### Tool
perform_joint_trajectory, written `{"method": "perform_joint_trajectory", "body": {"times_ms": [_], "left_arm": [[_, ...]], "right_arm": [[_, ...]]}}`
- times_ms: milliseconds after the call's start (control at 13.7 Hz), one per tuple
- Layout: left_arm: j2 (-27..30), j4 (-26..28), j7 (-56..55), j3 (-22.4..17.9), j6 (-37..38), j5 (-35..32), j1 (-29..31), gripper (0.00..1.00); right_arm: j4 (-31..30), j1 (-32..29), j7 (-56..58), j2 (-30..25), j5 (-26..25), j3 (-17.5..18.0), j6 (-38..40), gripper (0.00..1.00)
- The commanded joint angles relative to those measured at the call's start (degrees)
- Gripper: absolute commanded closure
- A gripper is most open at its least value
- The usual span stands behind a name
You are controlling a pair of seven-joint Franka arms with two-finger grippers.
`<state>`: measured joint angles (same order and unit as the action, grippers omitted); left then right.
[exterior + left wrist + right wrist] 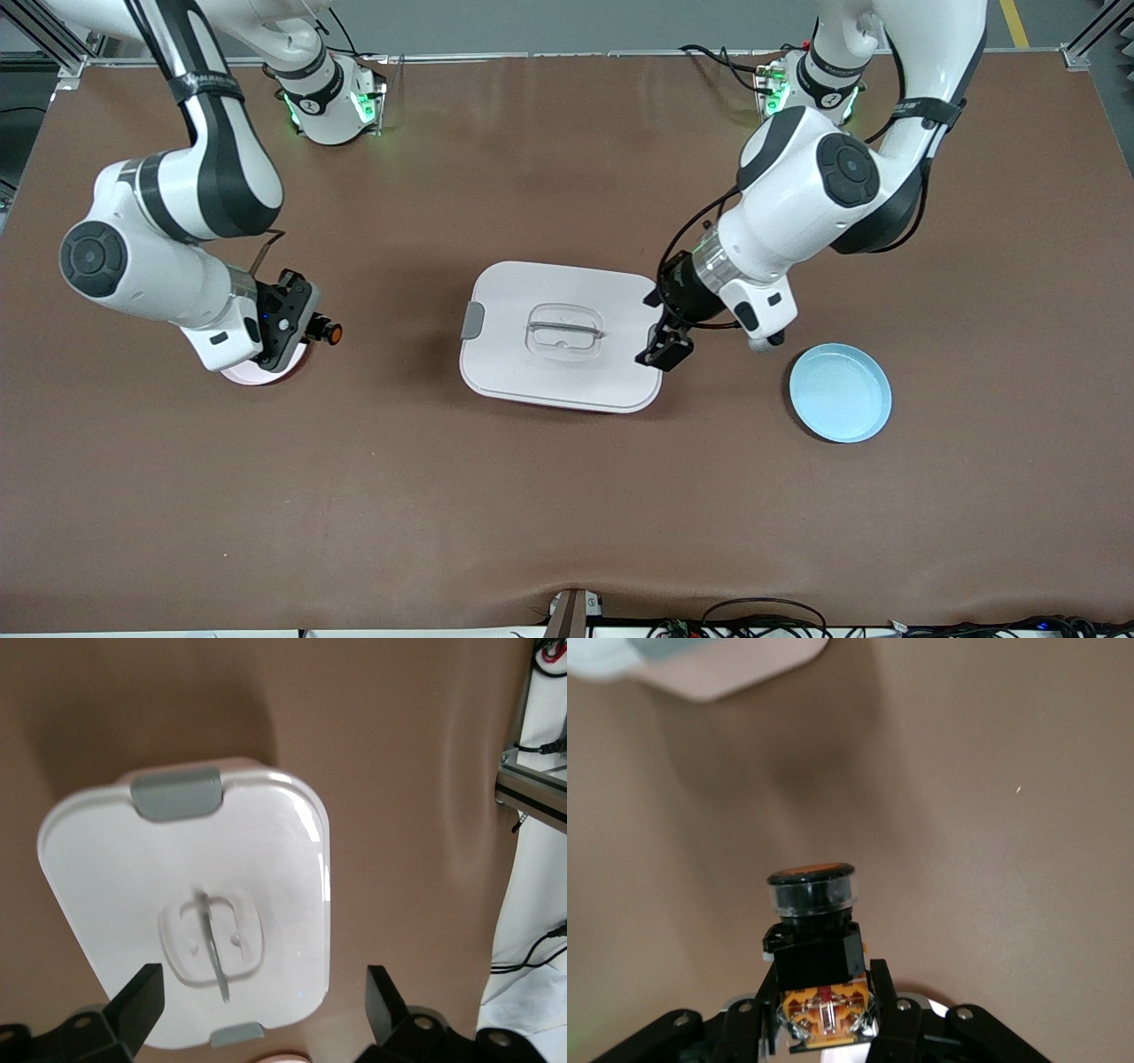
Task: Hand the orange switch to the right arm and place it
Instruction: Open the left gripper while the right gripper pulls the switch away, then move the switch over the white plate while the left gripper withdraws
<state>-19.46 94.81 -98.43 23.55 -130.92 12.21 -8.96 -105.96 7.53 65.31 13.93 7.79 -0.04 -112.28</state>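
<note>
A: Where is the orange switch point(326, 332) at this moment?

B: It is in the right gripper point(310, 330) – the fingers are closed on its black body, and the round orange cap points toward the white container point(562, 335). The gripper is above a pink plate point(263, 372), at the right arm's end of the surface point(567, 496).

A: Does the right wrist view confirm this?

B: Yes. There the switch point(813, 930) stands between the two fingers, and its orange contacts are visible near the base.

A: And the left gripper point(666, 344)?

B: It holds nothing and its fingers are spread wide. It is over the edge of the white container – the edge toward the left arm's end. A light blue plate point(840, 392) lies on the surface beside it, closer to that end.
</note>
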Motion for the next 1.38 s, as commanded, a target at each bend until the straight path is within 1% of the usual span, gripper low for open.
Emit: {"method": "perform_joint_trajectory", "body": {"times_ms": [0, 146, 291, 364, 509, 728, 946, 1237, 1310], "left_arm": [[5.8, 7.7, 6.5, 0.3, 0.0, -0.6, 3.0, 0.00], [8.4, 11.4, 13.1, 0.3, 0.0, -0.6, 4.5, 0.00], [10.0, 13.9, 20.5, 0.3, 0.0, -0.5, 5.7, 0.00], [10.7, 15.0, 24.0, 0.4, 0.0, -0.5, 7.3, 0.00], [11.8, 16.7, 31.5, 0.4, 0.0, -0.5, 9.2, 0.00], [13.0, 18.0, 44.5, 0.4, 0.1, -0.5, 11.8, 0.00], [13.3, 18.8, 55.9, 0.3, 0.1, -0.5, 14.8, 0.00], [13.5, 19.0, 68.5, -0.1, 0.1, -0.7, 17.0, 0.00], [13.5, 18.8, 70.6, -0.1, 0.0, -2.6, 17.5, 0.00]], "right_arm": [[-5.5, -3.6, 8.1, -1.8, -1.1, 1.0, -4.5, 1.00], [-10.7, -5.8, 14.0, -2.3, -1.1, 1.0, -11.2, 1.00], [-15.1, -7.1, 16.3, -2.6, -1.2, 0.9, -16.2, 1.00], [-16.8, -7.4, 16.9, -2.9, -1.5, 0.9, -17.9, 1.00], [-19.4, -8.9, 17.0, -2.9, -5.0, 0.9, -21.2, 1.00], [-21.9, -10.9, 17.0, -2.5, -7.3, 0.9, -24.7, 1.00], [-23.0, -13.3, 17.1, -1.9, -9.3, 0.9, -28.2, 1.00], [-23.4, -16.6, 17.1, 0.0, -9.4, 1.0, -29.6, 1.00], [-23.6, -17.1, 17.3, 0.8, -9.4, 1.0, -31.0, 1.00]]}}
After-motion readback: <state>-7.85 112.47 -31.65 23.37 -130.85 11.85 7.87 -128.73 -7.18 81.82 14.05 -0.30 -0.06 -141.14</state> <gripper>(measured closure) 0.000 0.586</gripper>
